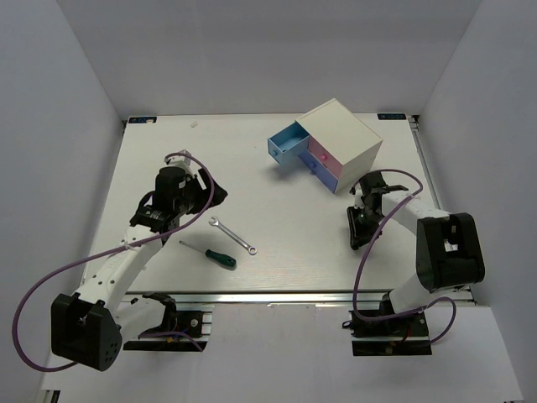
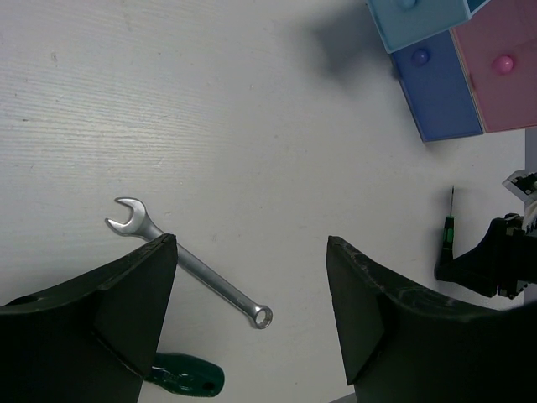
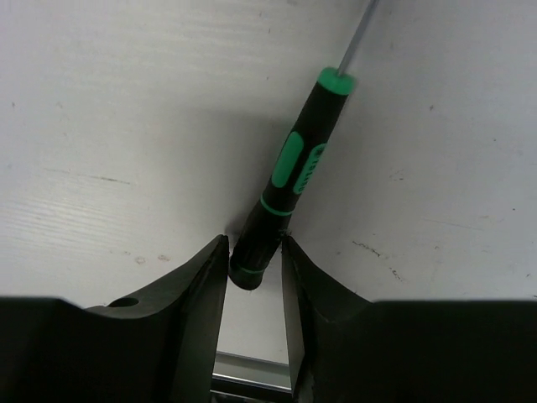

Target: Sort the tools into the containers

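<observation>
A silver wrench [image 1: 232, 235] and a green-handled screwdriver [image 1: 211, 254] lie on the white table near its front middle. My left gripper [image 1: 201, 195] hovers open and empty just behind them. In the left wrist view the wrench [image 2: 195, 270] passes under the left finger and the green handle [image 2: 189, 375] shows below, with the gripper [image 2: 252, 243] wide open. My right gripper [image 3: 254, 241] is closing on the butt end of a thin black-and-green mini screwdriver [image 3: 289, 172], low over the table at the right [image 1: 361, 227]. A second mini screwdriver is out of view.
The white cabinet [image 1: 346, 138] stands at the back right. Its light blue drawer [image 1: 288, 147] is pulled open toward the left. A darker blue drawer [image 2: 440, 92] and a pink drawer [image 2: 503, 67] are shut. The table's front rail runs close in front of the right gripper.
</observation>
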Robot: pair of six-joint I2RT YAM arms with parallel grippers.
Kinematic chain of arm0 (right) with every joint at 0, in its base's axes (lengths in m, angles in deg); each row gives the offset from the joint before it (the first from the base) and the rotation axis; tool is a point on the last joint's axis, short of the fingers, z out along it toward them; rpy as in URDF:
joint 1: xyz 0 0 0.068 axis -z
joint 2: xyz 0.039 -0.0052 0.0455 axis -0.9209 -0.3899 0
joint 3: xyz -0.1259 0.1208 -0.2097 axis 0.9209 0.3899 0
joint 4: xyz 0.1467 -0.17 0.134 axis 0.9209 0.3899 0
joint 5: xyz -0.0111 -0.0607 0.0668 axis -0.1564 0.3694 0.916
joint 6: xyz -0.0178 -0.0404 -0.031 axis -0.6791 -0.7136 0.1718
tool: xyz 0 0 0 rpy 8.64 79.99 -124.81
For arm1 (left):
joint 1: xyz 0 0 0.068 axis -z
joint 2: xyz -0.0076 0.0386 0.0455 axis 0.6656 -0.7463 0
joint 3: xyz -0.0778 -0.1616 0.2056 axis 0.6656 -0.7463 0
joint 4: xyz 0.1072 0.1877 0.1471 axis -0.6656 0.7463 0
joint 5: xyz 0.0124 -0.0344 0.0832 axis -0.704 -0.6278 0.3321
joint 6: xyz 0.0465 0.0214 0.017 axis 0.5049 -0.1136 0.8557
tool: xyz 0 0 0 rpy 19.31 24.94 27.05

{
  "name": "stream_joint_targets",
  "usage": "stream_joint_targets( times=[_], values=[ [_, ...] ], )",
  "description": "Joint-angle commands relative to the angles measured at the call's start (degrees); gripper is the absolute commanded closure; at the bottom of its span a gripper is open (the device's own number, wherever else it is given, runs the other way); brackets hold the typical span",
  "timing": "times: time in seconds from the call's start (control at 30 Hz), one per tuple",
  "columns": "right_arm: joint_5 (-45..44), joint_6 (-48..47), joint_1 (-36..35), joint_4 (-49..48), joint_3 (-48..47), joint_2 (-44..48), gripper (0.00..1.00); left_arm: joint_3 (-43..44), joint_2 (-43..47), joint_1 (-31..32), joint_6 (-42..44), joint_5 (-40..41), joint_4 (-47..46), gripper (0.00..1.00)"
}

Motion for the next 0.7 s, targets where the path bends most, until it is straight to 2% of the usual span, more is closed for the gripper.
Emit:
stream_joint_targets(
  times=[0.0,0.13,0.23,0.27,0.37,0.43,0.5,0.67],
  values=[
    [-1.5,5.3,0.0,-0.1,-1.0,-2.7,0.62,-0.1,1.4,-0.2,-0.3,-0.5,-0.4,0.19],
    [-0.7,7.0,0.0,-1.5,-0.6,-3.8,0.63,0.2,1.8,-0.1,-0.2,-0.2,0.3,0.18],
    [-0.6,7.7,0.0,-1.4,-0.5,-4.3,0.78,0.3,2.0,-0.1,-0.2,-0.2,0.7,0.19],
    [-0.4,7.6,0.0,-1.4,-0.2,-4.0,0.87,0.1,2.2,-0.2,-0.2,-0.1,0.8,0.19],
    [1.7,5.5,0.0,-0.7,-0.1,-2.3,1.00,0.0,2.6,-0.2,-0.3,-0.1,0.9,0.19],
    [4.0,1.3,0.0,-0.2,-0.7,1.5,1.00,0.1,2.8,-0.2,-0.3,-0.1,0.8,0.19],
    [9.2,-1.4,-0.1,0.6,-1.0,4.8,1.00,-0.3,3.3,-0.2,-0.4,-0.4,0.3,0.19],
    [22.0,-15.1,-0.8,1.4,-1.1,9.5,1.00,-0.8,3.2,-0.2,-0.7,-1.1,-1.1,0.19]
  ],
)
